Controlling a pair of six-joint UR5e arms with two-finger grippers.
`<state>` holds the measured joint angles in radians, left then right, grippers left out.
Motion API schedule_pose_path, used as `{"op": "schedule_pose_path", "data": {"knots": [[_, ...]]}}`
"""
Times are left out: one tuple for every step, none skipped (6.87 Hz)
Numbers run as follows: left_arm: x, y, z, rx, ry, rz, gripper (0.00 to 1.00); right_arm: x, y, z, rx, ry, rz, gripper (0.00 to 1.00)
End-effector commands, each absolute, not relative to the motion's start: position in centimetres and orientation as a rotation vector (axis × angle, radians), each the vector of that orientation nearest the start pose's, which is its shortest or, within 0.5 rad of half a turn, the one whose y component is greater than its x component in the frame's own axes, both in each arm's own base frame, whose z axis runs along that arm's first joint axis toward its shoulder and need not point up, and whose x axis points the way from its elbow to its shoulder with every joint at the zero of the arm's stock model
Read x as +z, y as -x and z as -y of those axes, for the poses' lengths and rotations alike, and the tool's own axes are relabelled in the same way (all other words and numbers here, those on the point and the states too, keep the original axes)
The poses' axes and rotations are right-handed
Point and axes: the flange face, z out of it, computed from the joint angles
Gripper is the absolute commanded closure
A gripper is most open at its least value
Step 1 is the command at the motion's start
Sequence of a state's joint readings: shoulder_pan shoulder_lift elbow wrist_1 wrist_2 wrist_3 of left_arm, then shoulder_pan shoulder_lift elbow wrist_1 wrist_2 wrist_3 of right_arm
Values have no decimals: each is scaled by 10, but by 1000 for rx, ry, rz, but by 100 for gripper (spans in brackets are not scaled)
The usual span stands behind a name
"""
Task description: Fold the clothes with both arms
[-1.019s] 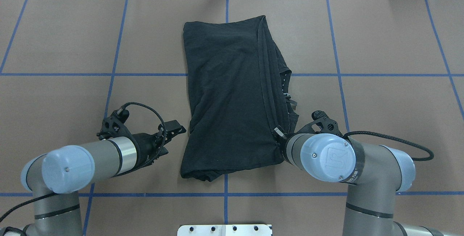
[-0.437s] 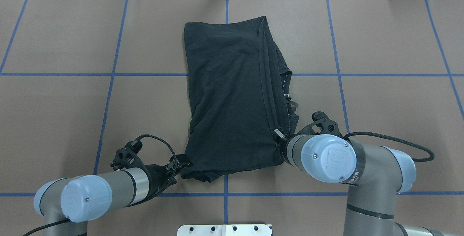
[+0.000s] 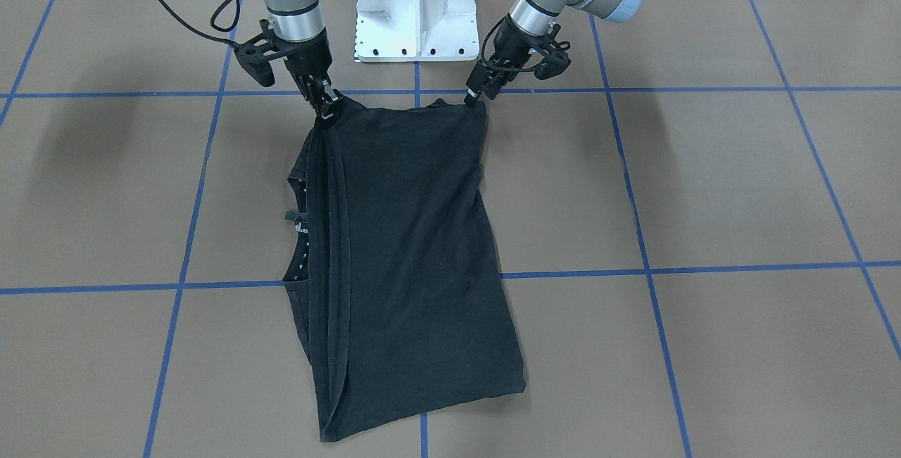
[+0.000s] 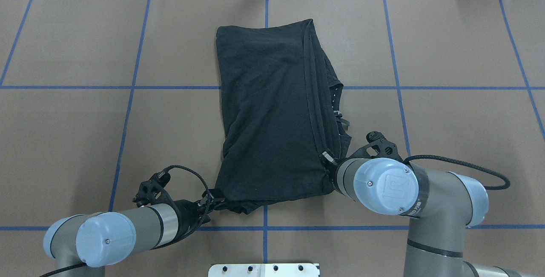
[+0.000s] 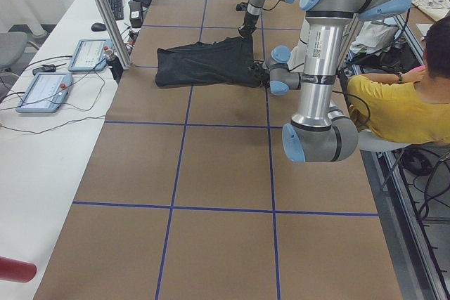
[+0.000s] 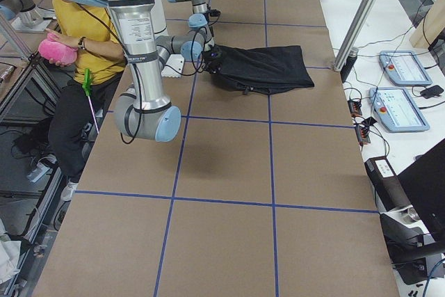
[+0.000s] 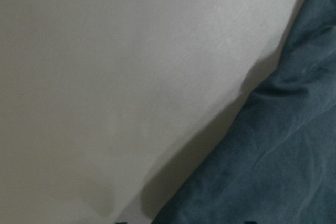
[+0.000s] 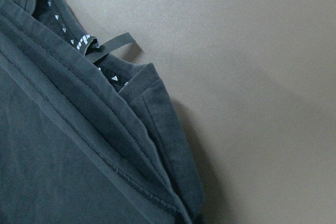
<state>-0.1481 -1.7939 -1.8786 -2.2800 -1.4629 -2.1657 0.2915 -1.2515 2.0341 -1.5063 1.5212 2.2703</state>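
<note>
The shirt (image 4: 272, 111) lies folded lengthwise in the middle of the table (image 4: 460, 43), collar peeking out on the robot's right. The right gripper (image 3: 326, 109) is down at one near corner, jaws pinched on the cloth. The left gripper (image 3: 476, 94) touches the other near corner; it stands mostly open.

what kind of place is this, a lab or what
Probably a robotics lab workcell: a table gridded with blue tape, control pendants on the side bench, a seated person.
</note>
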Motion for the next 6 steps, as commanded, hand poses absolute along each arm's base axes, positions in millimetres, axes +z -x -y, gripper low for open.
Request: {"op": "schedule_pose_path", "data": {"knots": [[314,-533,226,-711,188,-1264,32,281,489,291,950,131,872,100],[313,-532,228,-713,185,-1268,32,281,489,291,950,131,872,100],[312,-529,232,-719,178,-1271,31,281,489,291,950,131,872,100],[307,-525,236,-729,167,-1285,29,281,489,291,948,131,873,100],[306,-524,237,-738,156,-1291,29,281,489,292,951,131,874,100],[309,-528,235,-734,158,-1287,29,281,489,292,950,130,874,100]]}}
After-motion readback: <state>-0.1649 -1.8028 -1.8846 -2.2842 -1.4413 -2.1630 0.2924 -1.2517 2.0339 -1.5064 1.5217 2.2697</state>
